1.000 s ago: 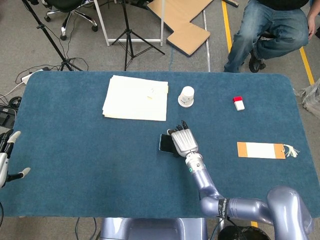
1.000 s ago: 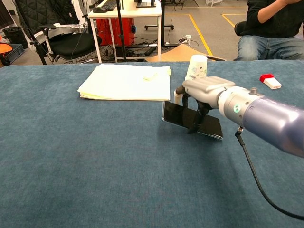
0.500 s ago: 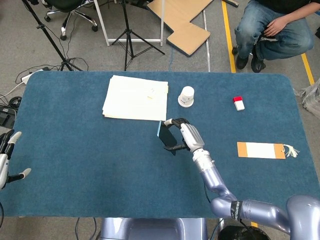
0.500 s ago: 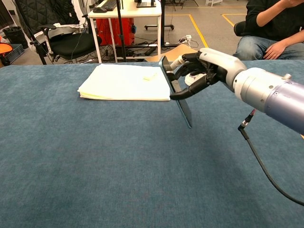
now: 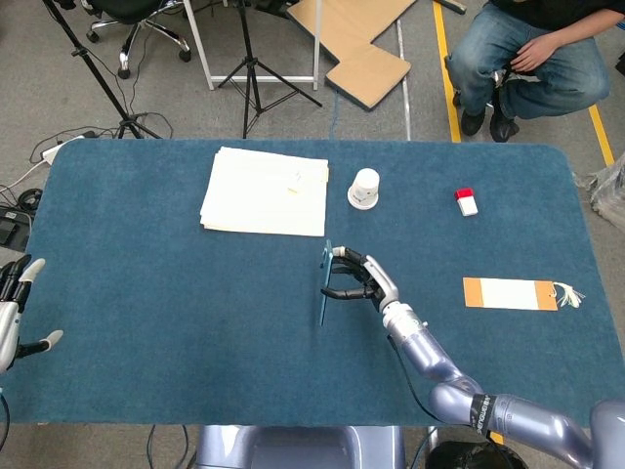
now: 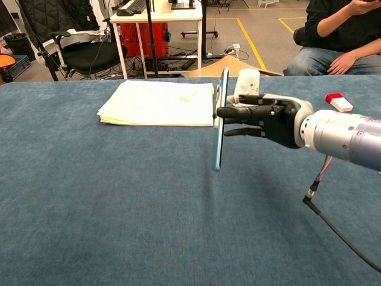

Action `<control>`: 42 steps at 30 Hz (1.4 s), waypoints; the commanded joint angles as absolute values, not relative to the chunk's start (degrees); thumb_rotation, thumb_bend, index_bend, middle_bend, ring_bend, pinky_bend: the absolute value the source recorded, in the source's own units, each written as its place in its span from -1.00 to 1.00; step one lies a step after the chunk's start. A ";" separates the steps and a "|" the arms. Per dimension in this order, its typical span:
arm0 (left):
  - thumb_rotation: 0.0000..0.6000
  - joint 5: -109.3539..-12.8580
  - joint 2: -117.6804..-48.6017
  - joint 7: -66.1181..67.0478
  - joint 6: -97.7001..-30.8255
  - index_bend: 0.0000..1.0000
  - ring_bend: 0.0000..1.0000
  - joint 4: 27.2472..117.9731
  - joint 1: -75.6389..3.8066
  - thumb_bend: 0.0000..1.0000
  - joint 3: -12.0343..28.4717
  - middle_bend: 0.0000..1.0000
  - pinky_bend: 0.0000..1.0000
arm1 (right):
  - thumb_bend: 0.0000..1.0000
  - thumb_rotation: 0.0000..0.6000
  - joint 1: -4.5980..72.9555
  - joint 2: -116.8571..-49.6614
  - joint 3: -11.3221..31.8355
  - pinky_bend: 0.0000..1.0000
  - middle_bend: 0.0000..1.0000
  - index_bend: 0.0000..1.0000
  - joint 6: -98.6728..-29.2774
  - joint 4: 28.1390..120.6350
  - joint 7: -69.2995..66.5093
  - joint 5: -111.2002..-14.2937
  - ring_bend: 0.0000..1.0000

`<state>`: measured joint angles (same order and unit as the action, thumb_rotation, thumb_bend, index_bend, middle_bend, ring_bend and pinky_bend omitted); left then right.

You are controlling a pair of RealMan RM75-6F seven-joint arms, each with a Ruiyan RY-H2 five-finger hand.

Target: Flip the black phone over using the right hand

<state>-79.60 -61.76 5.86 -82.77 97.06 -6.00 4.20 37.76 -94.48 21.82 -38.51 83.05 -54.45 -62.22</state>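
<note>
The thin black slab phone (image 6: 219, 119) stands on edge, nearly vertical, above the blue carpeted counter (image 6: 119, 196); whether its lower edge touches is unclear. The right robot hand (image 6: 268, 117), on its right, holds it with outstretched fingers; long axis roughly level, front to back, broad faces left and right

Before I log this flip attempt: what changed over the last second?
The right hand raised the black phone from lying flat on the table to standing on edge, held upright by its fingers. The paper stack, cup and left hand stayed put.
</note>
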 commanded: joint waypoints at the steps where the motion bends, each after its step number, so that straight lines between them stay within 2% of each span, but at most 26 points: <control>1: 1.00 -79.45 -61.87 5.99 -82.70 -1.00 -1.00 96.94 -6.04 -1.00 4.23 -1.00 -1.00 | -0.23 1.00 36.65 -96.13 22.53 -0.51 -0.01 -0.04 -34.81 80.91 -60.71 -64.37 -0.68; 8: 1.00 -79.11 -62.05 6.14 -82.46 -1.00 -1.00 96.71 -6.09 -1.00 4.25 -1.00 -1.00 | -0.16 1.00 36.42 -96.82 21.21 -0.47 -0.06 -0.08 -31.43 76.44 -67.38 -71.02 -0.70; 11: 1.00 -79.17 -62.18 6.41 -82.52 -1.00 -1.00 96.77 -6.08 -1.00 4.20 -1.00 -1.00 | -0.04 1.00 36.27 -96.74 20.63 -0.47 -0.12 -0.14 -30.64 75.09 -70.51 -73.36 -0.72; 13: 1.00 -79.30 -62.28 6.66 -82.56 -1.00 -1.00 96.85 -6.07 -1.00 4.10 -1.00 -1.00 | 0.08 1.00 36.24 -96.67 19.88 -0.47 -0.23 -0.27 -30.37 74.11 -71.93 -75.04 -0.76; 15: 1.00 -79.38 -62.29 6.83 -82.54 -1.00 -1.00 96.94 -6.03 -1.00 3.98 -1.00 -1.00 | 0.14 1.00 36.26 -96.48 19.04 -0.55 -0.32 -0.35 -30.43 73.17 -73.01 -76.84 -0.81; 17: 1.00 -79.41 -62.30 7.01 -82.53 -1.00 -1.00 97.03 -6.01 -1.00 3.91 -1.00 -1.00 | 0.15 1.00 36.25 -96.24 18.37 -0.74 -0.43 -0.44 -30.89 72.27 -74.17 -78.38 -0.89; 19: 1.00 -79.42 -62.35 7.14 -82.57 -1.00 -1.00 97.09 -6.01 -1.00 3.91 -1.00 -1.00 | 0.12 1.00 36.31 -95.79 17.39 -0.95 -0.64 -0.64 -31.78 71.22 -75.01 -80.41 -0.98; 21: 1.00 -79.52 -62.41 7.22 -82.66 -1.00 -1.00 97.12 -6.00 -1.00 3.89 -1.00 -1.00 | 0.04 1.00 36.43 -95.56 16.22 -1.00 -0.82 -0.77 -33.71 69.57 -73.89 -82.61 -1.00; 24: 1.00 -79.65 -62.47 7.24 -82.70 -1.00 -1.00 97.14 -5.99 -1.00 3.84 -1.00 -1.00 | -0.18 1.00 36.30 -96.39 14.56 -1.00 -0.96 -0.86 -38.93 65.63 -66.80 -85.40 -1.00; 29: 1.00 -80.26 -62.55 7.47 -82.90 -1.00 -1.00 97.38 -5.97 -1.00 3.63 -1.00 -1.00 | -0.33 1.00 35.37 -97.67 13.98 -1.00 -1.00 -0.89 -48.22 62.37 -52.19 -86.77 -1.00; 37: 1.00 -81.00 -62.39 7.27 -83.25 -1.00 -1.00 97.75 -5.87 -1.00 3.43 -1.00 -1.00 | -0.34 1.00 35.55 -93.79 15.01 -1.00 -1.00 -0.86 -54.61 66.33 -43.78 -86.86 -1.00; 42: 1.00 -81.35 -62.29 7.04 -83.48 -1.00 -1.00 97.73 -5.80 -1.00 3.38 -1.00 -1.00 | -0.34 1.00 35.19 -90.85 14.36 -1.00 -1.00 -0.84 -61.05 66.99 -35.13 -90.27 -1.00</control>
